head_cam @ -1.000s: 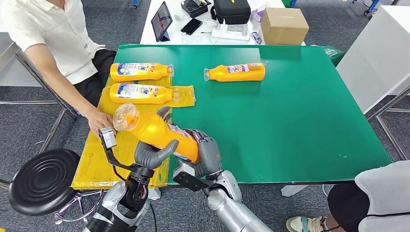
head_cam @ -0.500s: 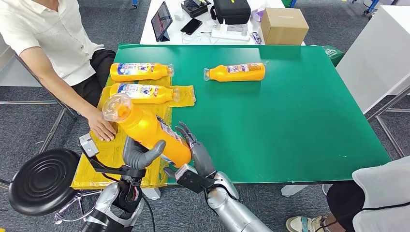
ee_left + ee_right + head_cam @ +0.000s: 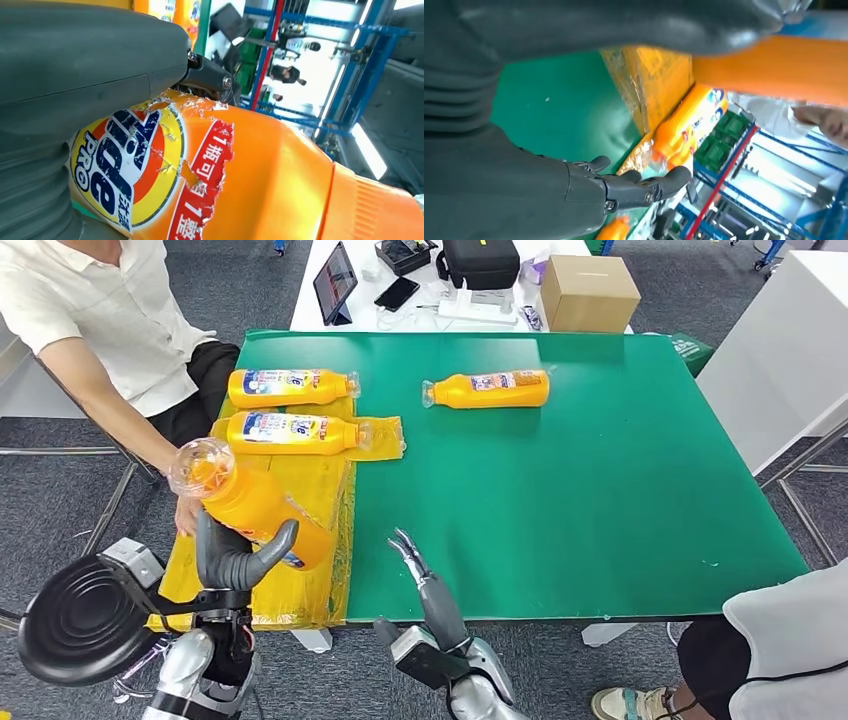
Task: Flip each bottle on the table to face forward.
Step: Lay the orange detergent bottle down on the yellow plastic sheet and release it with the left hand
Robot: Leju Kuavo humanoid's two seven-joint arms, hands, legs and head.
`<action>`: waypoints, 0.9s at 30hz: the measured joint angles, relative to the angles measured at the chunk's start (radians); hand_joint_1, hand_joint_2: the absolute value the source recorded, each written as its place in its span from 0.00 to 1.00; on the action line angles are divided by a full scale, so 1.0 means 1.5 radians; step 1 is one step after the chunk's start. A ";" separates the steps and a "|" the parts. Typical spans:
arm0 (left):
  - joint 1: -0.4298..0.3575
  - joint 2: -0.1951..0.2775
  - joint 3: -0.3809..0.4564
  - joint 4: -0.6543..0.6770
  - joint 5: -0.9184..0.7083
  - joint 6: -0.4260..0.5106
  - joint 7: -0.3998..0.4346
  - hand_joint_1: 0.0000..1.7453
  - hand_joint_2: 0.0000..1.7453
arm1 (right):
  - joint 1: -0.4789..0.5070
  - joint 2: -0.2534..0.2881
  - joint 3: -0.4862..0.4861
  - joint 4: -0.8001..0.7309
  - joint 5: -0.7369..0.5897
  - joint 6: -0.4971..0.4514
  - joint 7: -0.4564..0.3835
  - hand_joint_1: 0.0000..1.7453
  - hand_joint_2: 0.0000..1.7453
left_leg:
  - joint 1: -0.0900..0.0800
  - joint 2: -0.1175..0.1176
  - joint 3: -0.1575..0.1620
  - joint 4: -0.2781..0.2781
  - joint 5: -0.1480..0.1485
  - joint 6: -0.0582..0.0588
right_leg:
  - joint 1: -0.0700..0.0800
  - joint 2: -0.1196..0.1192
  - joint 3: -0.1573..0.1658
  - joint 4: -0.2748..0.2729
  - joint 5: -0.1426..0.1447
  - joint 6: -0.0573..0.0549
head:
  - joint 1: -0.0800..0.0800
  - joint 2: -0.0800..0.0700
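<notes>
My left hand (image 3: pixel 238 558) grips an orange bottle (image 3: pixel 245 502) and holds it tilted above the yellow sheet (image 3: pixel 310 585), its clear cap toward the person. The left wrist view shows its torn label (image 3: pixel 150 170) beside my thumb (image 3: pixel 80 65). My right hand (image 3: pixel 425 585) is open over the table's near edge, fingers straight, holding nothing; in the right wrist view its fingers (image 3: pixel 634 187) are spread above the green mat. Two orange bottles (image 3: pixel 290 387) (image 3: pixel 295 432) lie on their sides at the far left, labels up. A third bottle (image 3: pixel 488 389) lies farther right on the green table (image 3: pixel 600 490).
A person in a white shirt sits at the left, one hand (image 3: pixel 186 515) on the yellow sheet close to the held bottle. A black stool (image 3: pixel 85 615) stands by my left arm. Another person's knee (image 3: pixel 790 640) is at the lower right. A cardboard box (image 3: pixel 587 292) sits beyond the table.
My right hand let go of the bottle and drew back toward the table's near edge. My left hand carried the bottle left, over the yellow sheet.
</notes>
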 joint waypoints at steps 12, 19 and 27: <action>0.009 0.026 0.025 -0.021 -0.422 0.236 0.022 1.00 1.00 | 0.080 -0.026 -0.043 -0.121 0.041 -0.043 0.028 0.00 0.00 | 0.000 0.000 0.000 0.000 0.000 0.000 | 0.000 0.000 0.000 0.000 0.000 0.000 | 0.000 0.000; 0.000 0.032 0.029 -0.009 -0.501 0.257 0.052 1.00 1.00 | 0.090 -0.028 -0.052 -0.142 0.043 -0.043 0.030 0.00 0.00 | 0.000 0.000 0.000 0.000 0.000 0.000 | 0.000 0.000 0.000 0.000 0.000 0.000 | 0.000 0.000; -0.145 0.036 0.005 0.228 -0.740 0.198 0.174 1.00 1.00 | 0.073 -0.003 -0.053 -0.124 0.032 -0.005 0.025 0.00 0.00 | 0.000 0.000 0.000 0.000 0.002 0.000 | 0.000 0.000 0.000 0.000 0.002 0.000 | 0.000 0.000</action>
